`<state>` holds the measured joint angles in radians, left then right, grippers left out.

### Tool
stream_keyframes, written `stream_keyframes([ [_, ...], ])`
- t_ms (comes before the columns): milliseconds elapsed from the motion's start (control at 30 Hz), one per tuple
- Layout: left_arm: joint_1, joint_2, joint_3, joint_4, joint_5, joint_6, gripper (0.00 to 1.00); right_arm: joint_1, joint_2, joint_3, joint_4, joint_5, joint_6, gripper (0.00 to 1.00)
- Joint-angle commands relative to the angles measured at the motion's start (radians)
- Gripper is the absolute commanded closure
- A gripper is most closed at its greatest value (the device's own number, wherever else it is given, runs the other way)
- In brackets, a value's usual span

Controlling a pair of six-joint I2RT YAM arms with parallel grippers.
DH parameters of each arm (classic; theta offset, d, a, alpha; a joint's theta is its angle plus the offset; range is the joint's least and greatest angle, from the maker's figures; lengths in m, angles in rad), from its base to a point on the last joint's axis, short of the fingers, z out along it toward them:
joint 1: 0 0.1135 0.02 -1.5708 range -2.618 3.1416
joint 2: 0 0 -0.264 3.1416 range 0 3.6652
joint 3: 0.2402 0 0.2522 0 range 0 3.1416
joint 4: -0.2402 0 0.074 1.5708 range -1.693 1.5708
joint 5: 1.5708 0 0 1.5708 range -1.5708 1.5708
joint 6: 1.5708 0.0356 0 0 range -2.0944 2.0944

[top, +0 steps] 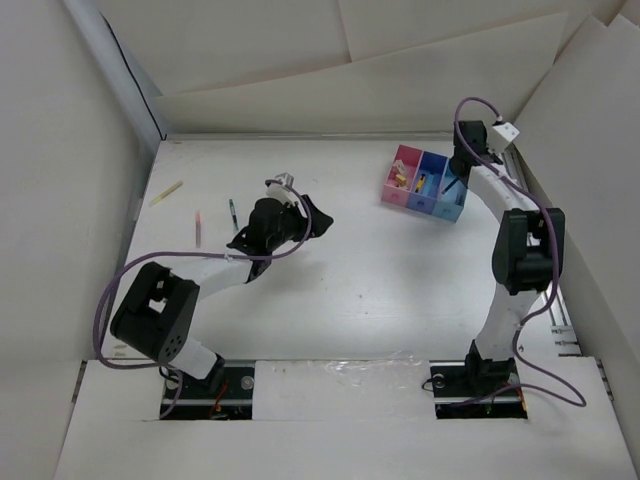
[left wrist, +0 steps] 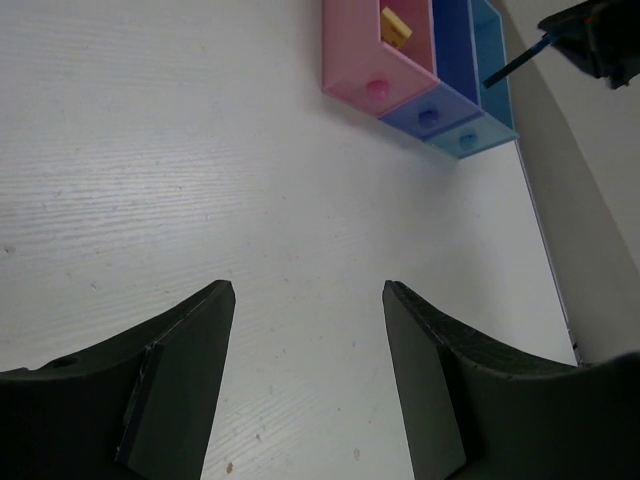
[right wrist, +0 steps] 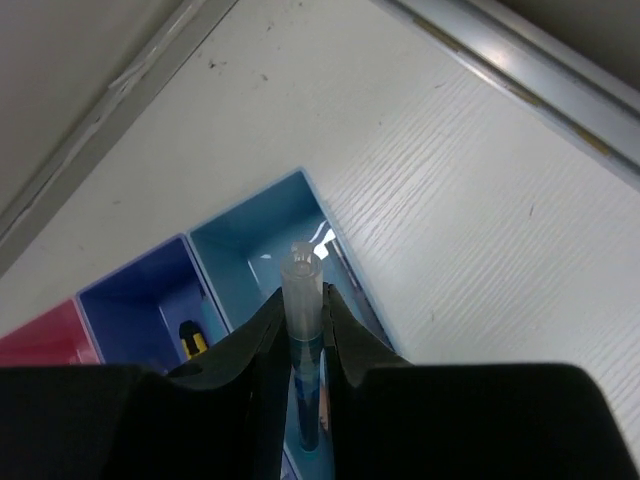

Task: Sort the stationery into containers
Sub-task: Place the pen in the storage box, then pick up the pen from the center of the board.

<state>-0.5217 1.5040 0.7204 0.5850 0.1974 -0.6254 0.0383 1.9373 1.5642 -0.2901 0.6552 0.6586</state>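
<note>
Three joined bins stand at the back right: pink (top: 403,170), dark blue (top: 428,180), light blue (top: 452,203). My right gripper (top: 463,168) is shut on a blue pen with a clear cap (right wrist: 301,275), holding it upright with its lower end inside the light blue bin (right wrist: 245,255). My left gripper (top: 316,221) is open and empty above bare table, well left of the bins; its fingers (left wrist: 190,340) frame only table. A yellowish pen (top: 167,192), a pink pen (top: 198,229) and a green pen (top: 233,213) lie at the far left.
The pink bin (left wrist: 352,60) holds a yellow block (left wrist: 396,27). The dark blue bin (right wrist: 135,310) holds a yellow-and-black item (right wrist: 192,341). White walls enclose the table; a metal rail (right wrist: 520,70) runs along the right edge close to the bins.
</note>
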Motion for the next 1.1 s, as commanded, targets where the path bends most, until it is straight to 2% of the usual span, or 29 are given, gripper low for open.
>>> stream_keyframes([
  [0,-0.001,-0.071,0.013,0.027,-0.061,-0.002,0.43,0.015,0.006,0.037,0.016,0.005,-0.011,0.79],
  [33,-0.001,-0.083,0.013,0.007,-0.061,-0.002,0.43,0.015,0.006,0.037,0.016,0.004,-0.011,0.73],
  [67,-0.001,-0.093,0.013,-0.005,-0.075,-0.002,0.43,0.015,0.006,0.037,0.006,0.004,-0.011,0.58],
  [167,-0.001,-0.102,0.037,-0.046,-0.102,0.007,0.43,0.025,-0.03,0.037,-0.004,-0.02,-0.002,0.41],
  [200,-0.001,-0.111,0.048,-0.056,-0.124,0.007,0.43,0.025,-0.047,0.037,-0.004,-0.031,-0.002,0.32],
  [300,-0.001,-0.139,0.06,-0.088,-0.154,0.007,0.43,0.044,-0.138,0.011,-0.004,-0.042,0.007,0.2],
  [467,-0.001,-0.16,0.12,-0.16,-0.254,-0.013,0.45,0.124,-0.325,-0.082,-0.004,-0.123,0.035,0.18],
  [500,-0.001,-0.16,0.135,-0.2,-0.272,-0.013,0.45,0.144,-0.407,-0.16,0.017,-0.141,0.035,0.19],
  [567,-0.001,-0.16,0.174,-0.234,-0.32,-0.013,0.47,0.184,-0.489,-0.248,0.083,-0.231,0.05,0.36],
  [600,0.015,-0.16,0.186,-0.263,-0.32,-0.013,0.5,0.224,-0.526,-0.326,0.097,-0.262,0.059,0.47],
  [633,0.032,-0.16,0.2,-0.28,-0.32,-0.013,0.52,0.245,-0.591,-0.363,0.117,-0.293,0.059,0.63],
  [667,0.069,-0.151,0.223,-0.29,-0.306,-0.031,0.58,0.27,-0.621,-0.401,0.133,-0.322,0.059,0.89],
  [700,0.084,-0.151,0.235,-0.3,-0.306,-0.046,0.59,0.325,-0.65,-0.436,0.147,-0.354,0.071,0.96],
  [733,0.095,-0.14,0.246,-0.322,-0.306,-0.046,0.61,0.357,-0.697,-0.494,0.16,-0.355,0.072,1.0],
  [833,0.123,-0.102,0.324,-0.413,-0.374,-0.059,0.61,0.473,-0.751,-0.562,0.17,-0.35,0.072,1.0],
  [933,0.17,-0.038,0.434,-0.497,-0.435,-0.069,0.61,0.54,-0.791,-0.596,0.17,-0.329,0.072,0.99],
  [1067,0.313,0.057,0.499,-0.577,-0.348,-0.089,0.61,0.578,-0.791,-0.627,0.201,-0.328,0.072,0.95],
])
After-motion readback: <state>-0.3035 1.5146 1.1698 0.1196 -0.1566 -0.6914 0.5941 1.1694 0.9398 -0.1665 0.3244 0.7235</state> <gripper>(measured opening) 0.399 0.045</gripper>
